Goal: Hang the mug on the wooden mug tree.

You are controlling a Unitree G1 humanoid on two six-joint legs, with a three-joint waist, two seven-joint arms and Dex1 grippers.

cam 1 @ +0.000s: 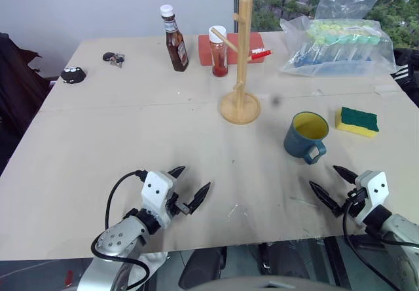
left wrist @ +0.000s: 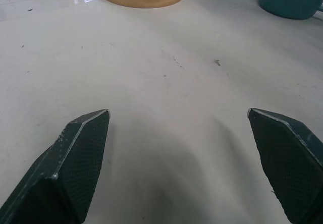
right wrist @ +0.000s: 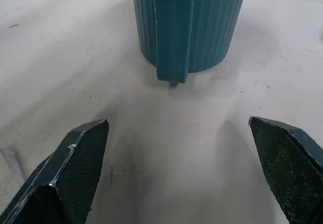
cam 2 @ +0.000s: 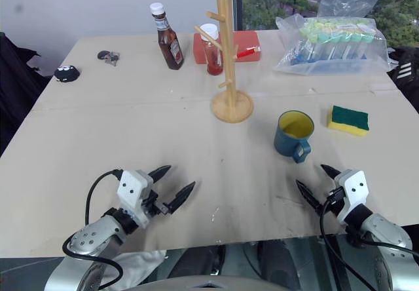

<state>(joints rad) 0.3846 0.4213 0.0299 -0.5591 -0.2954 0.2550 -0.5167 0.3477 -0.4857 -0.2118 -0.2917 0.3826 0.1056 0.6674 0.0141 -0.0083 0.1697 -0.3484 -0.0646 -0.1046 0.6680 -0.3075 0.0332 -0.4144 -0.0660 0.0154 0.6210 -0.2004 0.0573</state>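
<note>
The blue-teal mug (cam 1: 306, 135) with a yellow inside stands upright on the table, right of centre, its loop handle turned toward the near edge. The wooden mug tree (cam 1: 240, 68) rises on its round disc base a little behind and to the left of the mug, pegs bare. My right gripper (cam 1: 332, 186) hovers open near the front edge, just in front of the mug, whose handle (right wrist: 173, 37) faces it between the spread fingers. My left gripper (cam 1: 190, 186) is open low over the table at the front left, holding nothing.
A brown sauce bottle (cam 1: 174, 38), a red-filled jar (cam 1: 218, 52) and a red box (cam 1: 230, 48) stand behind the tree. Plastic bags of tubes (cam 1: 337, 42) lie back right, a yellow-green sponge (cam 1: 357, 121) to the mug's right. Keys (cam 1: 113, 59) and a small black object (cam 1: 72, 75) sit far left.
</note>
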